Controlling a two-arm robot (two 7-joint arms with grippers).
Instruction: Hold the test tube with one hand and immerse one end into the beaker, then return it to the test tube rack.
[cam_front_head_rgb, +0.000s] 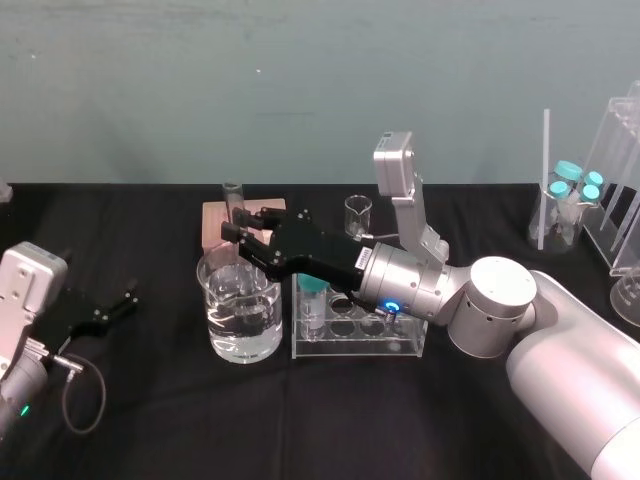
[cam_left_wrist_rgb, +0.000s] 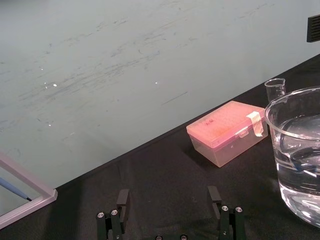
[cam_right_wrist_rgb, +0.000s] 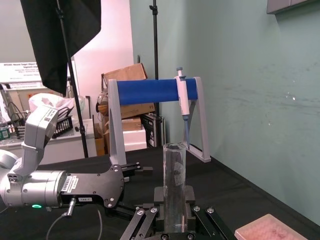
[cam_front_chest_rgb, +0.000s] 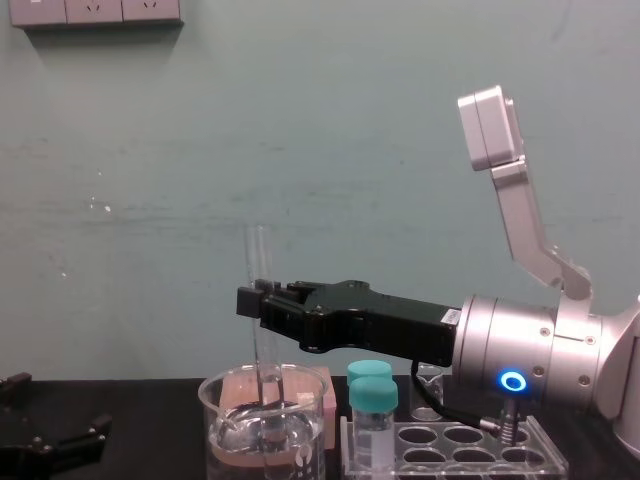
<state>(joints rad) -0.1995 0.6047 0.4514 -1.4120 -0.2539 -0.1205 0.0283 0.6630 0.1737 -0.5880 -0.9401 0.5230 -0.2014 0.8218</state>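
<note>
- A desk (cam_front_head_rgb: 150, 435) covered in black cloth is set against a plain teal wall (cam_front_head_rgb: 300, 80)
- In the right wrist view, cardboard boxes (cam_right_wrist_rgb: 125, 75) and a black light stand (cam_right_wrist_rgb: 155, 60) are seen in the room behind the left arm
- A pipette (cam_right_wrist_rgb: 183, 100) is hung on a stand with a blue bar (cam_right_wrist_rgb: 145, 92) on the desk
- The test tube (cam_front_chest_rgb: 262, 300) is held upright, clamped between the fingers of the right end effector (cam_front_chest_rgb: 255, 300), directly above the beaker (cam_front_chest_rgb: 265, 430)
- The tube's lower end is seen below the beaker's rim, in the water
- The test tube rack (cam_front_head_rgb: 355, 335) is placed just beside the beaker, on its right, partly under the right forearm
- One teal-capped vial (cam_front_chest_rgb: 372, 410) is kept in the rack's near left hole
- A pink box (cam_left_wrist_rgb: 227, 132) is found behind the beaker, partly hidden by the right end effector in the head view
- A small beaker (cam_front_head_rgb: 358, 215) stands behind the rack
- More teal-capped vials (cam_front_head_rgb: 575, 185) and a clear acrylic stand (cam_front_head_rgb: 620, 190) are grouped at the desk's far right
- The left end effector (cam_left_wrist_rgb: 168, 200) is rested low near the desk's left side, well apart from the beaker, with its fingers spread and nothing between them
</note>
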